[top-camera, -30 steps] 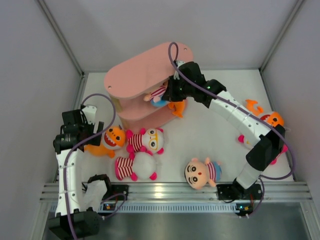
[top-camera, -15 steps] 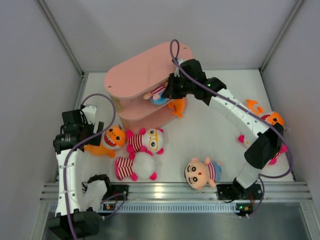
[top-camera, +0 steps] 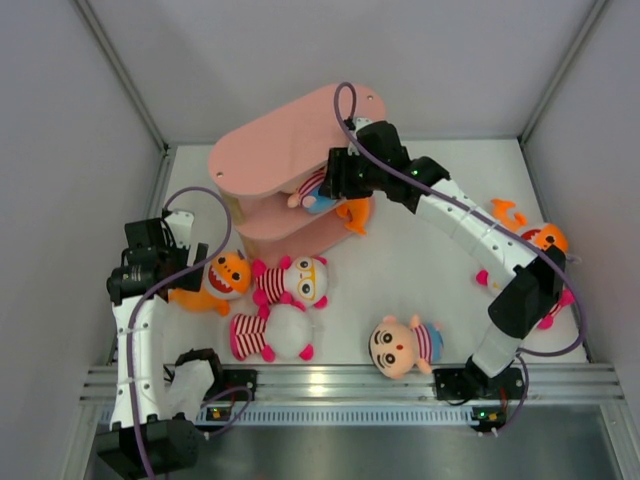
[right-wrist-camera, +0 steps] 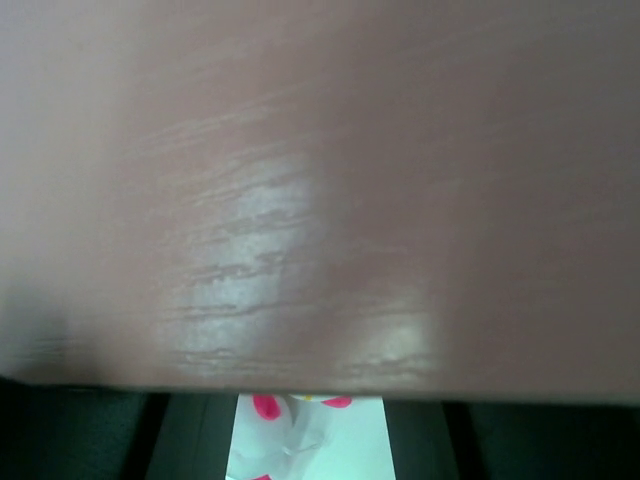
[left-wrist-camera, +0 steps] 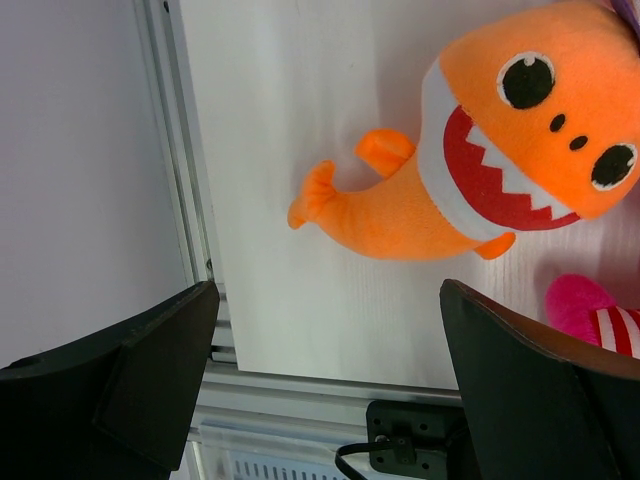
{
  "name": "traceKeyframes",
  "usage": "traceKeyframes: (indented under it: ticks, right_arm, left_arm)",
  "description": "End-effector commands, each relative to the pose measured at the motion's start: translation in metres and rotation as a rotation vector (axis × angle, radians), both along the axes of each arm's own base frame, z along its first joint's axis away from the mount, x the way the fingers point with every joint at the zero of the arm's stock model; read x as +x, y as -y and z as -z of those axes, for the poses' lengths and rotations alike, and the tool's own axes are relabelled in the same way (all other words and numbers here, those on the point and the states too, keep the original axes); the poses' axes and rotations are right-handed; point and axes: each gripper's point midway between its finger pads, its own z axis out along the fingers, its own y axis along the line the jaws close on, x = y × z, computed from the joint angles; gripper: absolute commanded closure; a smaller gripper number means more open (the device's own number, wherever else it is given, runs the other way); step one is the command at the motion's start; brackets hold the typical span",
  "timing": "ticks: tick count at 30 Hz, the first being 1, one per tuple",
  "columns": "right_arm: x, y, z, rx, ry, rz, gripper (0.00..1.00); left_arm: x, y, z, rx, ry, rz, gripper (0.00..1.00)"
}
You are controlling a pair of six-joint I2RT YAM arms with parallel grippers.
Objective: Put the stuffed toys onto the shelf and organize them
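L fingers (left-wrist-camera: 150, 370) wide apart over orange fish (left-wrist-camera: 470, 170); R fingers (right-wrist-camera: 80, 440) at shelf (top-camera: 270, 150) (state unclear).

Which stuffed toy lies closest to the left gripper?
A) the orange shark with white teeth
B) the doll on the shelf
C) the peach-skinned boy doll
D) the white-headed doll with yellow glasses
A: the left wrist view shows the orange shark lying just ahead of the open left gripper, filling most of the space in front of it, and the top view shows it right beside that arm.
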Motion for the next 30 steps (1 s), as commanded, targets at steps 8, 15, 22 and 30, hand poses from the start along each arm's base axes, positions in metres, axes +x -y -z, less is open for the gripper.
traceKeyframes:
  ticks: [8,15,22,30]
  right_arm:
    - [-0.03,0.044,-0.063,-0.007,0.114,0.045,0.37]
    - [-0.106,0.155,-0.01,-0.193,-0.021,0.235,0.18]
    - [-0.195,0.232,0.119,-0.297,-0.433,0.531,0.17]
    - [-0.246,0.236,0.168,-0.174,-0.617,0.63,0.2]
  left_arm:
    - [0.006,-0.002,-0.009,0.017,0.036,0.005,0.02]
    - [0.008,0.004,-0.013,-0.009,0.059,0.021,0.02]
    - [0.004,0.005,-0.016,0.012,0.079,0.033,0.02]
    - [-0.002,0.006,-0.007,0.025,0.059,0.043,0.02]
